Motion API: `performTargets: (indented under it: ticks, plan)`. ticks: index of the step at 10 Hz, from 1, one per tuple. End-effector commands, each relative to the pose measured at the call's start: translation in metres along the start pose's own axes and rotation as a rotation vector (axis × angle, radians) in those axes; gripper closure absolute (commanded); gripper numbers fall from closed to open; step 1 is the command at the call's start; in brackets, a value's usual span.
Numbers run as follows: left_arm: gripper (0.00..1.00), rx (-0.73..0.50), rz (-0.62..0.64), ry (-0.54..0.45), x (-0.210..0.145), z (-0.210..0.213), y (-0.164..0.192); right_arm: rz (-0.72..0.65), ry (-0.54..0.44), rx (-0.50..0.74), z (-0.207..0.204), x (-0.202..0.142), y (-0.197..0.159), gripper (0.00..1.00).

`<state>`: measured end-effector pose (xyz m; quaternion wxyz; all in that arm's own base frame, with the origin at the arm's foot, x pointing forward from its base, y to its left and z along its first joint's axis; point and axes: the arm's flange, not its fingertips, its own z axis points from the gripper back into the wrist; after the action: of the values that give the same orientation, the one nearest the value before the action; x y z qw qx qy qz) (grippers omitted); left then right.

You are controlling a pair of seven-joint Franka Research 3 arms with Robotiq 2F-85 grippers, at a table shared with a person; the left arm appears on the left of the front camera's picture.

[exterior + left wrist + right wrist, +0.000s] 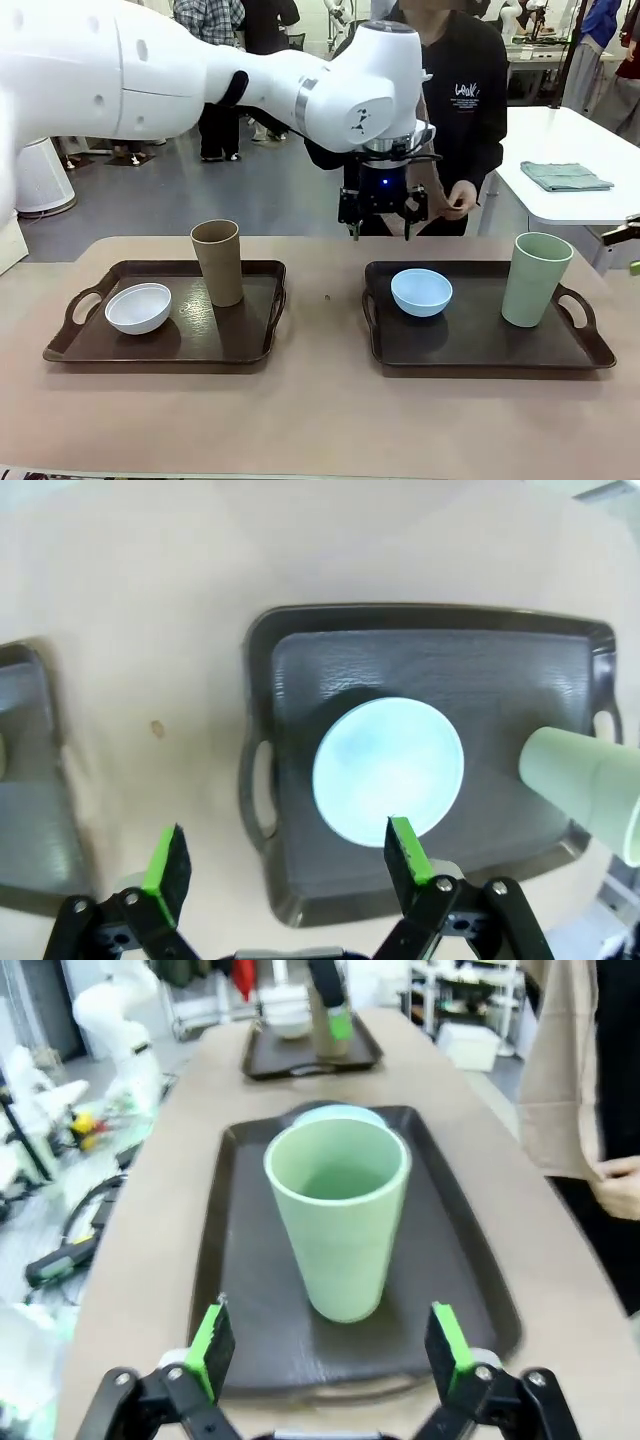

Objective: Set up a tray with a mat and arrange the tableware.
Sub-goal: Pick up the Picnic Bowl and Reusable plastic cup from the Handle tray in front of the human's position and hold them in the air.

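Observation:
Two dark trays lie side by side. The left tray [60, 345] holds a white bowl [138, 307] and a tan-brown cup [219, 262]. On the right tray [590, 355] are a light blue bowl [421, 291] and a pale green cup [534, 279]. I cannot tell a mat from the trays' dark floors. My left gripper [382, 218] hangs open above the right tray's far left end; in its wrist view the left gripper [287, 858] is over the tray's edge [255, 780], beside the blue bowl [388, 768]. My right gripper [330, 1348] is open, facing the green cup [338, 1215].
A person in a black top [465, 110] stands at the far side, hands near the waist. A folded grey-green cloth [565, 176] lies on a white side table at the back right. Bare tabletop [325, 400] runs between and in front of the trays.

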<state>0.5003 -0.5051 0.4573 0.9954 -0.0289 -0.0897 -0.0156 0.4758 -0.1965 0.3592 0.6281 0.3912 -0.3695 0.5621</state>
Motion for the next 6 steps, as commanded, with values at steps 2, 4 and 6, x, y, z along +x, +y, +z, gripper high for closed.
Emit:
performTargets:
  ticks: [2,4,6]
  plan:
    - [0.0,0.01,0.028,0.033,0.003,-0.025,-0.015,-0.004,-0.031,0.057,-0.025,-0.004,0.0,0.0]
    - [0.0,0.025,0.004,0.05,0.005,-0.041,-0.018,-0.01,-0.061,0.038,-0.036,-0.006,-0.002,0.0]
    - [0.0,0.03,-0.039,0.045,0.007,-0.056,-0.019,-0.019,-0.07,-0.035,-0.049,-0.01,-0.009,0.0]
